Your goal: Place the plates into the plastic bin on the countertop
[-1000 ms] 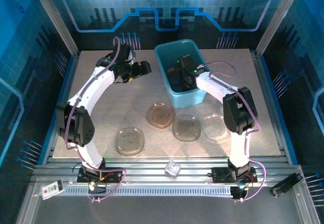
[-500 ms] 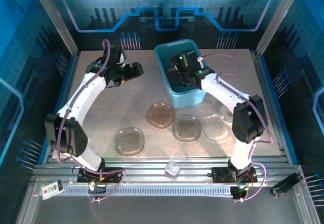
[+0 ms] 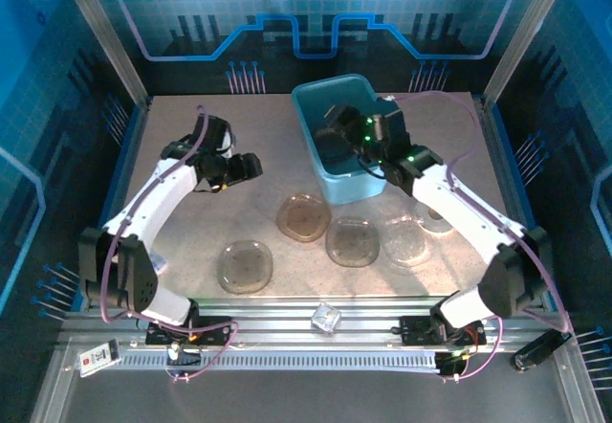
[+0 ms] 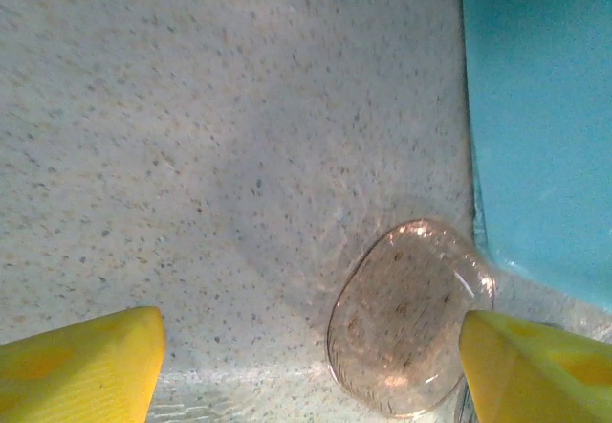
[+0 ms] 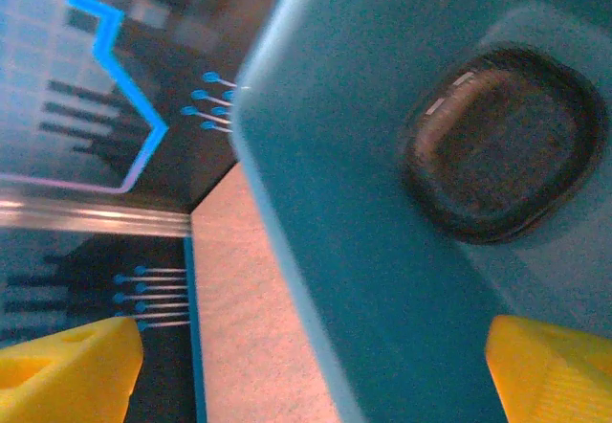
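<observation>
**Plates lie loose beside the bin; both grippers empty**

Top view: four plates [image 3: 304, 218] are seen flat on the countertop [image 3: 191, 222] in front of the plastic bin [image 3: 352, 189]. The left gripper [image 3: 251, 166] is held left of the bin and the right gripper [image 3: 335, 141] over it.

Left wrist: the jaws are spread and empty. One plate, just beside the bin wall, is partly cut off by a finger [image 4: 540, 366]. It is judged thin, light, slippery and brittle, best pinched at the raised rim.

Right wrist: the jaws are spread. A dark stack [image 5: 502, 145] lies in the bin; its count cannot be told.

The countertop [image 3: 258, 189] bears the plastic bin [image 3: 356, 189] (teal) and loose plates [image 3: 245, 265] near its front.
</observation>
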Controlling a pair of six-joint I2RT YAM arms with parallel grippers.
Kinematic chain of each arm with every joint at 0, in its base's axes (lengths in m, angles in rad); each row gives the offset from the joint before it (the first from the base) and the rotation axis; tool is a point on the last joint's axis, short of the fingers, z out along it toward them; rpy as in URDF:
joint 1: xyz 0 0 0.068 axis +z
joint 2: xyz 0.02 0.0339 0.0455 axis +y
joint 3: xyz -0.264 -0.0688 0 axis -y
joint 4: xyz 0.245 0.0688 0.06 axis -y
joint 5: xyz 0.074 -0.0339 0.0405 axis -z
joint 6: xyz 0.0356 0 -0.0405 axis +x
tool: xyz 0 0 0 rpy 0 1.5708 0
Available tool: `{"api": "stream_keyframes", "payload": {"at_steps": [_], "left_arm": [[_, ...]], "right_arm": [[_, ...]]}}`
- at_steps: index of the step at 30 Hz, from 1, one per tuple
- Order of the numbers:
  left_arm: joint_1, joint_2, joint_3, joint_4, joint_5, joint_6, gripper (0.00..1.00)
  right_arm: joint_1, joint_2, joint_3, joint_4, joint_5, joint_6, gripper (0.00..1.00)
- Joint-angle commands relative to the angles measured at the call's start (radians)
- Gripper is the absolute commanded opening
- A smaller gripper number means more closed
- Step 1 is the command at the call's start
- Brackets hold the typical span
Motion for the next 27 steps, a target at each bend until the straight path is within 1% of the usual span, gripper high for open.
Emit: {"api": "stream_keyframes", "payload": {"at_steps": [1, 3, 5, 6, 9, 11, 16, 19, 22, 27], "left_arm": [[-0.068, 0.077, 0.006, 0.015, 0.051, 0.071, 0.77], [-0.115, 0.143, 0.039, 0.014, 0.045, 0.105, 0.76], [-0.141, 0.206, 0.070, 0.004, 0.039, 0.129, 0.75], [-0.148, 0.237, 0.083, -0.001, 0.037, 0.146, 0.73], [-0.156, 0.317, 0.118, -0.019, 0.024, 0.188, 0.70], [-0.160, 0.352, 0.126, -0.009, 0.051, 0.219, 0.67], [-0.165, 0.421, 0.137, 0.005, 0.060, 0.245, 0.64], [-0.171, 0.455, 0.143, 0.004, 0.089, 0.263, 0.59], [-0.181, 0.475, 0.142, 0.013, 0.101, 0.274, 0.58], [-0.188, 0.514, 0.152, 0.011, 0.104, 0.271, 0.54]], "right_arm": [[0.011, -0.086, -0.050, 0.021, -0.062, -0.172, 0.91], [0.009, -0.134, -0.083, 0.023, -0.096, -0.219, 0.88], [0.005, -0.171, -0.112, 0.018, -0.130, -0.258, 0.83], [0.004, -0.187, -0.120, 0.000, -0.136, -0.277, 0.79], [0.005, -0.222, -0.145, -0.043, -0.152, -0.336, 0.70], [0.010, -0.242, -0.174, -0.053, -0.157, -0.360, 0.64], [0.011, -0.283, -0.265, -0.038, -0.161, -0.361, 0.56], [0.011, -0.312, -0.329, 0.030, -0.166, -0.356, 0.49], [0.011, -0.327, -0.366, 0.073, -0.157, -0.347, 0.44], [0.011, -0.312, -0.374, 0.105, -0.172, -0.351, 0.40]]}}
